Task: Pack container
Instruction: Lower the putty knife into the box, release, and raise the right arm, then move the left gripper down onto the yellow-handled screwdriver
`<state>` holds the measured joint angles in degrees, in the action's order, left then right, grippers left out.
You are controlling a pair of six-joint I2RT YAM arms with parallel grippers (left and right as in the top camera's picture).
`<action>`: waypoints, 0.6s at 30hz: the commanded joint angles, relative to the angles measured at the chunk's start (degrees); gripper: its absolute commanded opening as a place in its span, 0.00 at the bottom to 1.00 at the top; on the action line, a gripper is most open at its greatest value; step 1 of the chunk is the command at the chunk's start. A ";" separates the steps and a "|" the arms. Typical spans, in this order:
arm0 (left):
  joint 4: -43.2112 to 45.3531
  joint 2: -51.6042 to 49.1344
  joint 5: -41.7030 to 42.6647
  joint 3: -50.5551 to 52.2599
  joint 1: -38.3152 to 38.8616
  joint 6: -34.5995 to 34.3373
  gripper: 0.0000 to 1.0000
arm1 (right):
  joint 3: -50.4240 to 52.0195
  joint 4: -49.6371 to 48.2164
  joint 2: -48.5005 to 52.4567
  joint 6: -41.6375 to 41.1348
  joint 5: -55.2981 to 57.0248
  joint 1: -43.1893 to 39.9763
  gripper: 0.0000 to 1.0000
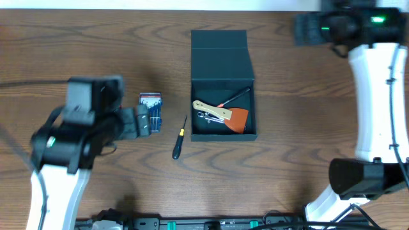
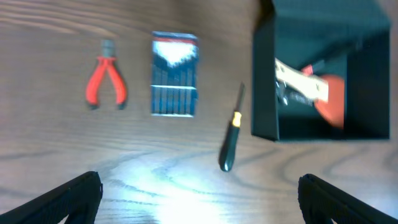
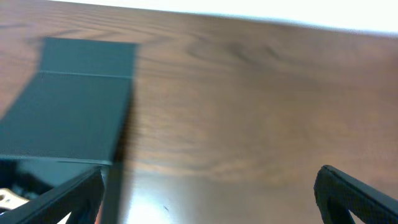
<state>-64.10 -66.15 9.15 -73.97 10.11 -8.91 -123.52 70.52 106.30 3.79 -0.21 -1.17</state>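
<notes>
The dark teal container [image 1: 193,96] stands open at the table's middle, its flap lid [image 1: 219,54] folded back. Inside lie a wooden-handled tool [image 1: 213,111], an orange piece [image 1: 238,120] and a thin red-and-black tool [image 1: 235,97]. A black screwdriver [image 1: 179,137] with a yellow band lies just left of the container. My left gripper [image 1: 142,121] is open and empty above the table, left of the screwdriver [image 2: 231,134]; its fingers [image 2: 205,202] are spread wide. My right gripper [image 1: 305,29] is open and empty at the far right; its view [image 3: 208,199] shows the lid [image 3: 68,112].
A small blue-and-white bit case [image 2: 175,74] lies left of the screwdriver, also seen from overhead [image 1: 151,110]. Red-handled pliers [image 2: 106,81] lie left of the case, hidden under my left arm from overhead. The container's side wall [image 2: 264,93] faces the left wrist.
</notes>
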 commanded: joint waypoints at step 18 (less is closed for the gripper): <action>3.69 -24.30 -2.78 3.13 13.11 9.77 0.99 | 0.09 6.45 -0.11 -3.28 -0.20 -8.66 0.99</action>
<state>-60.75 -90.15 8.14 -72.42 23.11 -0.01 -123.46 76.90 106.45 0.51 -0.38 -9.69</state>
